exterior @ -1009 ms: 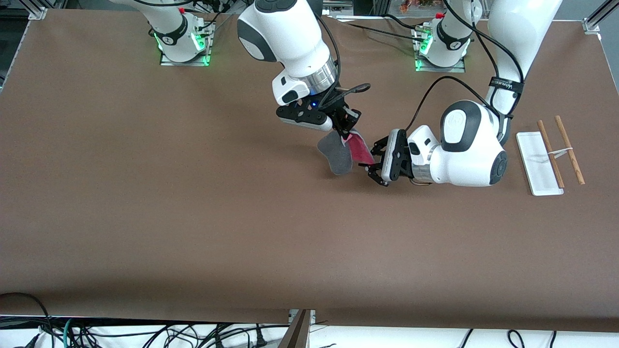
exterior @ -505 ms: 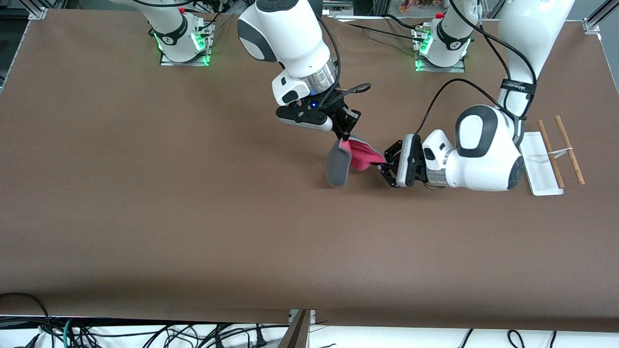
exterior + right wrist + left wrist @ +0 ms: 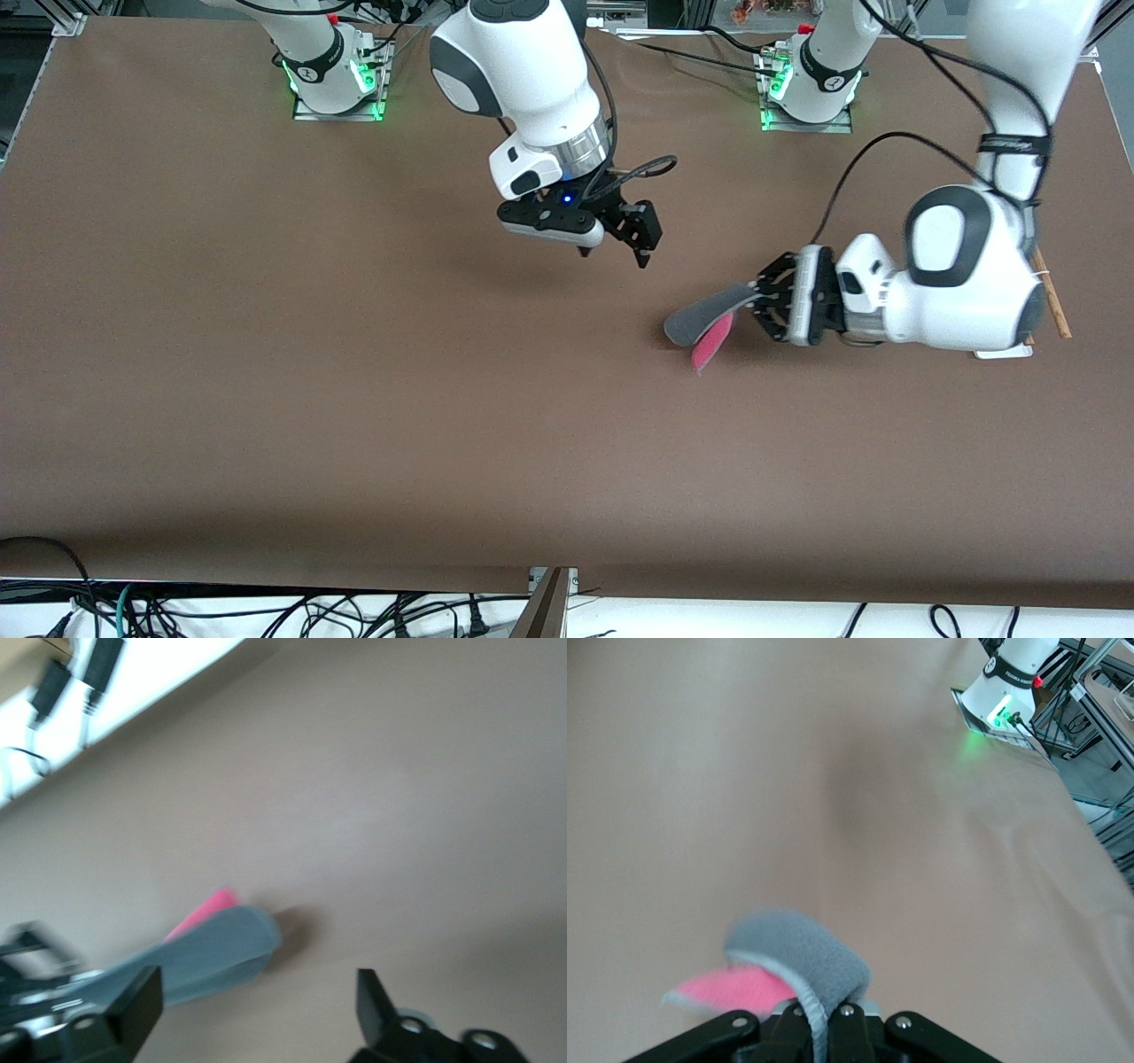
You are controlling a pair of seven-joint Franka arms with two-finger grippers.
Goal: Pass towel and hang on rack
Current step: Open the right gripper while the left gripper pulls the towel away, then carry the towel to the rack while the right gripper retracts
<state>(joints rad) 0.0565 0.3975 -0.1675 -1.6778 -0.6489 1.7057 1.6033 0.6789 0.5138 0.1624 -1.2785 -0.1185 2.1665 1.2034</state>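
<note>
Front view: fleecy grey towel (image 3: 704, 316) drooping.

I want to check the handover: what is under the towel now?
Under the towel, shut in the left gripper, only bare table shows; the right gripper is open. Contact cannot be told.

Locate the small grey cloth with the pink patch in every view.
Front view: small dark grey towel with pink-red patch hangs from the left end effector, over the brown table.
Left wrist view: just ahead of that end effector.
Right wrist view: between its open fingers.
Shared landmark: the table.
</note>
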